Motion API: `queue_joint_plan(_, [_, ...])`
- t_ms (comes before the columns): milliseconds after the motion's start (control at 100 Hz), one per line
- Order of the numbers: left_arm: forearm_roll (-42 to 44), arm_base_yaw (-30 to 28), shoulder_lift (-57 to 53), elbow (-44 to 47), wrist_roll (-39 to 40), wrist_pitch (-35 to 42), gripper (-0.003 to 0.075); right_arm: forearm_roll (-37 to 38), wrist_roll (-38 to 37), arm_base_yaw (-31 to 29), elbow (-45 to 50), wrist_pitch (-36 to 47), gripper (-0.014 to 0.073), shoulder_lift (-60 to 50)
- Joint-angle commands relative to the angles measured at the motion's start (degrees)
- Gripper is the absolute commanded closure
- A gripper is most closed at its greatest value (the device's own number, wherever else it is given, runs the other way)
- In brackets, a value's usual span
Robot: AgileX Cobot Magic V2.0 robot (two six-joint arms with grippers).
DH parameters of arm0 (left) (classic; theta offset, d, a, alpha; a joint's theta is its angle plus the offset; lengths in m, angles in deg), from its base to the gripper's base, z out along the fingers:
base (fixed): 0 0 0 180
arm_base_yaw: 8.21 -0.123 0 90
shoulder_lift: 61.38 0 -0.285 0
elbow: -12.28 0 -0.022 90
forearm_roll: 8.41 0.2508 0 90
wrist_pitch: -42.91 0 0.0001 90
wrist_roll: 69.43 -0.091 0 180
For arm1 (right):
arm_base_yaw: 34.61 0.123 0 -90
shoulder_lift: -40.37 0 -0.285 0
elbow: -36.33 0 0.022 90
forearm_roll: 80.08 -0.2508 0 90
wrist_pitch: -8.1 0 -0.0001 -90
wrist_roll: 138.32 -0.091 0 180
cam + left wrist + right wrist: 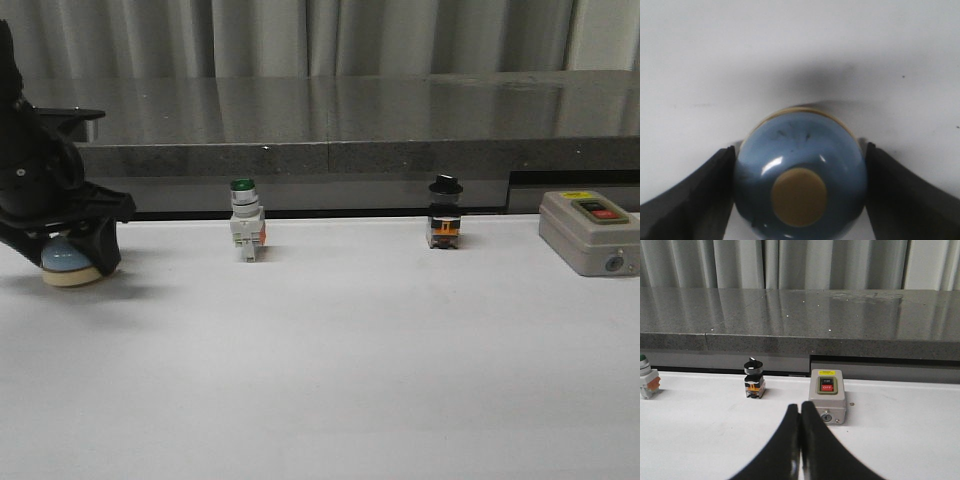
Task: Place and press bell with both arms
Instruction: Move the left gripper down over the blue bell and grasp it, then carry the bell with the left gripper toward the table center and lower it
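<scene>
The light-blue dome bell (66, 264) with its cream base stands on the white table at the far left. My left gripper (72, 250) reaches down over it, and its black fingers are closed against both sides of the dome. In the left wrist view the bell (805, 150) fills the space between the fingers (705, 195), with the cream button facing the camera. My right gripper (800, 406) is shut and empty, well above the table in front of the grey switch box. The right arm is out of the front view.
A green-capped white switch (245, 232) and a black-knobbed switch (444, 213) stand along the table's back edge. A grey on/off box (588, 232) sits at the right; it also shows in the right wrist view (826, 396). A dark stone ledge (400, 130) runs behind.
</scene>
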Motion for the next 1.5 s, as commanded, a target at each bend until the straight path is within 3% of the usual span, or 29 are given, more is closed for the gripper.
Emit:
queue_joint_plan(0, [0.0,1.2,-6.6,-1.6,0.0,0.9,0.0527,0.1,0.3,-0.4,-0.8,4.7,0.0654,-0.9])
queue_joint_plan(210, [0.0,7.7,-13.6,-1.6,0.0,-1.5,0.0527,0.1,0.3,-0.4,-0.8,4.7,0.0654,-0.9])
queue_joint_plan(460, [-1.0,19.6,-15.3,-1.7,0.0,-1.5,0.0527,0.1,0.3,-0.4,-0.8,4.7,0.0654,-0.9])
queue_joint_plan(730, [-1.0,28.6,-13.1,-1.8,0.0,5.2,0.0527,0.1,0.3,-0.4,-0.8,4.7,0.0654,-0.9])
queue_joint_plan(1350, [-1.5,31.7,-1.2,-5.1,0.0,5.2,0.0527,0.1,0.3,-0.4,-0.8,4.7,0.0654,-0.9])
queue_joint_plan(1490, [-1.5,31.7,-1.2,-5.1,0.0,4.4,0.0477,0.1,0.3,-0.4,-0.8,4.7,0.0654,-0.9])
